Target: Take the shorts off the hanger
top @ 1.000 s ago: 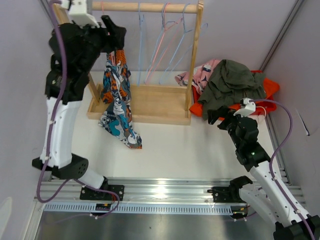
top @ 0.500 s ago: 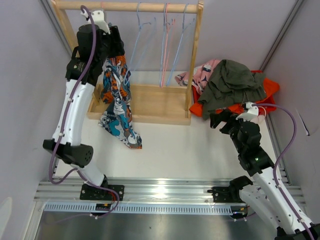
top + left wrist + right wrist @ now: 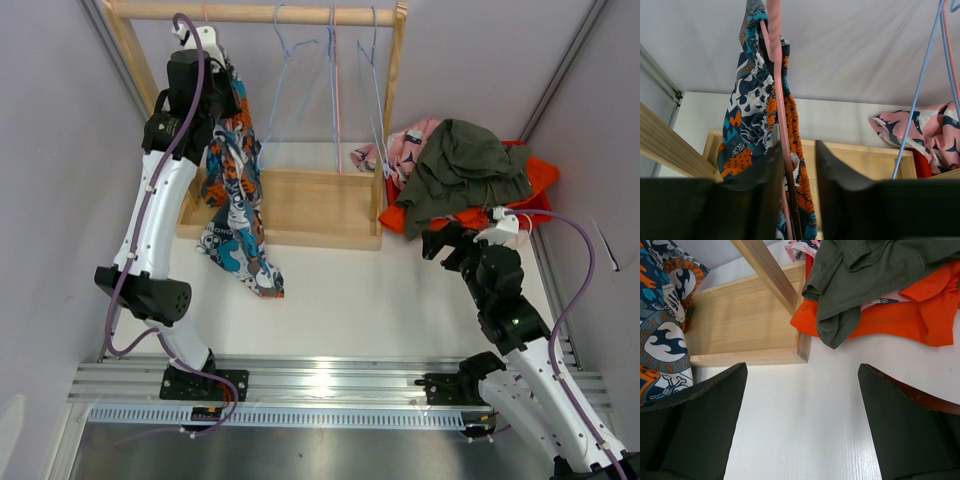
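**A:** Since the olive shorts [image 3: 465,165], orange shorts [image 3: 538,180] and pink shorts [image 3: 412,140] lie heaped on the desk [image 3: 380,290] to the right of the rack, we take the step in hand to be the last garment. The printed shorts [image 3: 238,200] hang on the pink hanger [image 3: 780,100] near the left end of the rail [image 3: 250,13].

**B:** How do we label each claw?

**A:** Left claw [image 3: 797,150], left wrist view: the fingers are drawn narrow on either side of the hanger wire. A gap shows at one finger, so we read it as not yet pinching. Right claw [image 3: 802,367]: spread wide, holding nothing, well above the desk just in front of the heap.

**B:** What does the next move call for?

**A:** In our judgement, the left claw needs a firm hold on the wire or the waistband. The fabric should then be drawn off without unhooking the hanger or tangling the empty hangers [image 3: 335,80] beside it. The right claw is free to assist.

**B:** And the garment's axis?

**A:** We mark it running from the rail down to the desk. The waistband is uppermost, gathered on the hanger. The hems are lowest, trailing past the front edge of the wooden tray [image 3: 310,205] onto the desk, towards the arms' bases. The cloth is bunched into a narrow strip.
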You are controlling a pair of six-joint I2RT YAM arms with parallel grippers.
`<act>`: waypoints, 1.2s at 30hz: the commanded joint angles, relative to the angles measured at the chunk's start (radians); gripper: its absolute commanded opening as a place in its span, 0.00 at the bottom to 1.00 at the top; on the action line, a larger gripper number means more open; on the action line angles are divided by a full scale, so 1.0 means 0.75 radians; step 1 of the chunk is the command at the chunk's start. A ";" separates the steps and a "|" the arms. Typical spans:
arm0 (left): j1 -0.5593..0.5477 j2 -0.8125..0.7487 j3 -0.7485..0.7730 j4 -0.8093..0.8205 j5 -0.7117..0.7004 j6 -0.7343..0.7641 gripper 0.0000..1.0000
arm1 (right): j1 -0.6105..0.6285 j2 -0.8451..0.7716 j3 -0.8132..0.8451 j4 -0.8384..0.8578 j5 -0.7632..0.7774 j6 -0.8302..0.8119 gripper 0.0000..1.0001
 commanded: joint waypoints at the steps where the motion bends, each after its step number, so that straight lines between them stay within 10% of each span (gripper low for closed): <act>1: 0.011 -0.004 0.055 0.027 -0.025 0.002 0.21 | 0.006 -0.001 -0.005 0.034 0.012 -0.004 1.00; 3: 0.011 -0.006 0.057 0.027 -0.033 0.002 0.00 | 0.008 0.003 -0.013 0.037 0.012 0.000 1.00; 20: -0.075 -0.278 0.284 -0.024 0.006 -0.027 0.00 | 0.161 0.172 0.422 0.137 -0.335 -0.172 0.99; 29: -0.077 -0.444 -0.039 0.072 0.008 -0.029 0.00 | 0.975 0.654 0.958 0.266 -0.044 -0.450 0.99; 36: -0.075 -0.505 -0.133 0.099 0.043 -0.043 0.00 | 1.215 1.168 1.345 0.392 0.055 -0.483 0.99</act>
